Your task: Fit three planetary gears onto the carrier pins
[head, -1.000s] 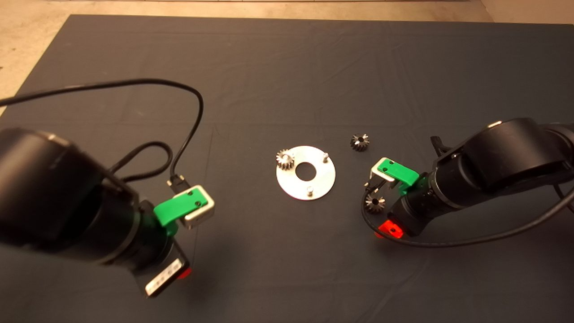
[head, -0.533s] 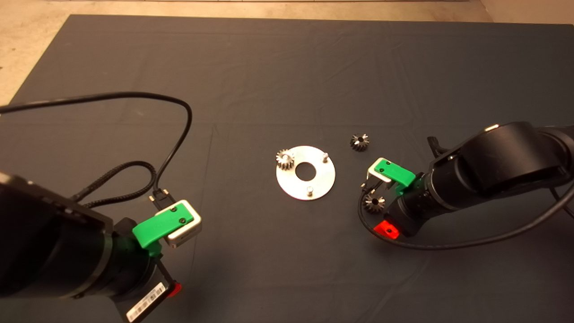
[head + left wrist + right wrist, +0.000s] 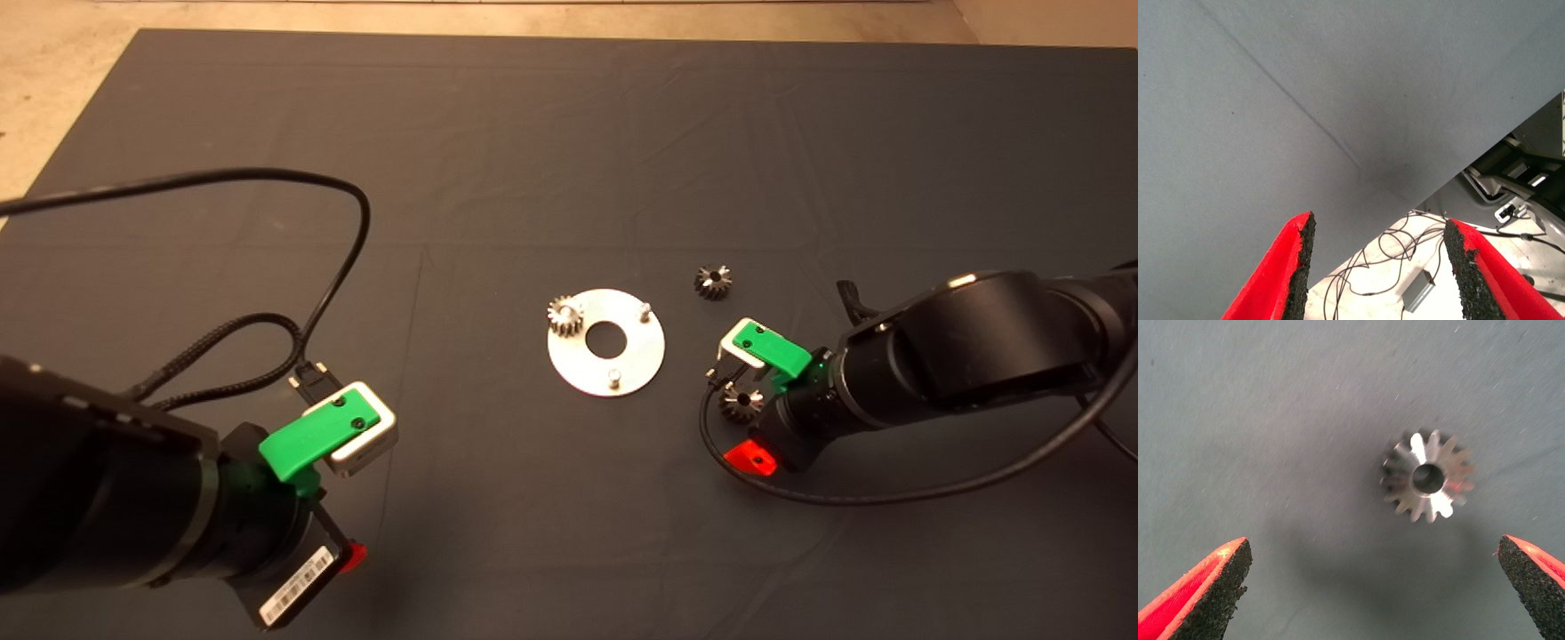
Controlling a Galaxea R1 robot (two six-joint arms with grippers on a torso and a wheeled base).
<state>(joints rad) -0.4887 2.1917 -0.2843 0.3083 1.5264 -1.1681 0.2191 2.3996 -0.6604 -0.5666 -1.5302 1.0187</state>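
Hovering right end effector [image 3: 1371,587] over gear [image 3: 1428,477]

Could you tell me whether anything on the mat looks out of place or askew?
Nothing stands out. One planetary gear sits on a carrier pin of the disc; two gears lie flat on the mat, undamaged. The right gripper hovers open over the nearer one; the left gripper is partly open near the mat's edge.

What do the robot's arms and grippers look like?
Both arms are thick, round and black, trailing black cables. Each ends in a green and silver block. The left gripper and right gripper have red fingers with rough black pads. A barcode label marks the left arm.
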